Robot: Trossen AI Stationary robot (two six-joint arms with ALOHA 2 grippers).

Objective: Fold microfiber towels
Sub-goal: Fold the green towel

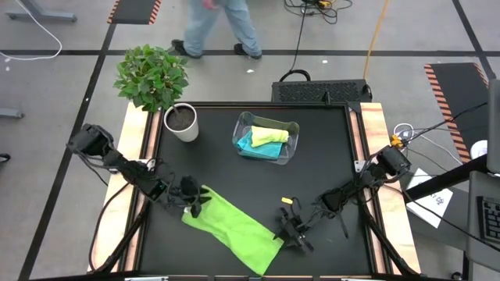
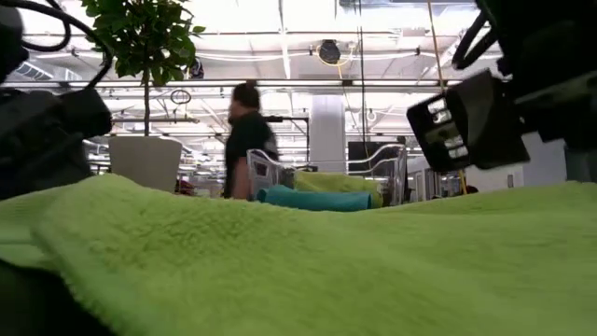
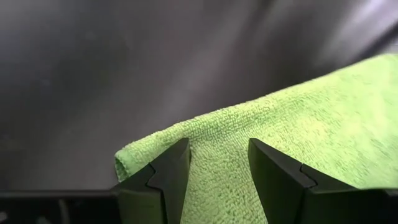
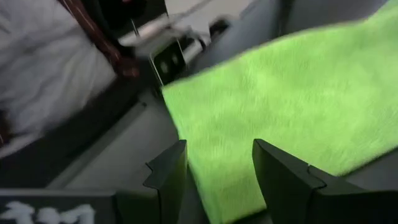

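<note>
The bright green towel (image 1: 234, 226) lies on the black table as a long strip, slanting from near left to near right. My left gripper (image 1: 193, 201) is open over its left end (image 3: 217, 134). My right gripper (image 1: 291, 231) is open at its right end (image 4: 261, 93). The pale yellow-green towel (image 1: 271, 134) and the turquoise towel (image 1: 254, 144) lie in the clear plastic bin (image 1: 289, 152) at the table's far middle. They also show in the low view: the pale yellow-green towel (image 2: 336, 182) above the turquoise towel (image 2: 317, 199). My left gripper's open fingers (image 3: 168, 174) stand over the green towel's left end, near its corner (image 3: 124, 162), with the cloth showing between them; I cannot tell whether they touch it. My right gripper's open fingers (image 4: 171, 171) stand at the towel's edge (image 4: 199, 174); I cannot tell whether they touch it.
A white pot (image 1: 181, 122) with a leafy plant (image 1: 152, 76) stands at the table's far left corner. A person (image 1: 223, 23) walks past beyond the far edge and also shows in the low view (image 2: 247, 140). Bare black table lies between the bin and the green towel.
</note>
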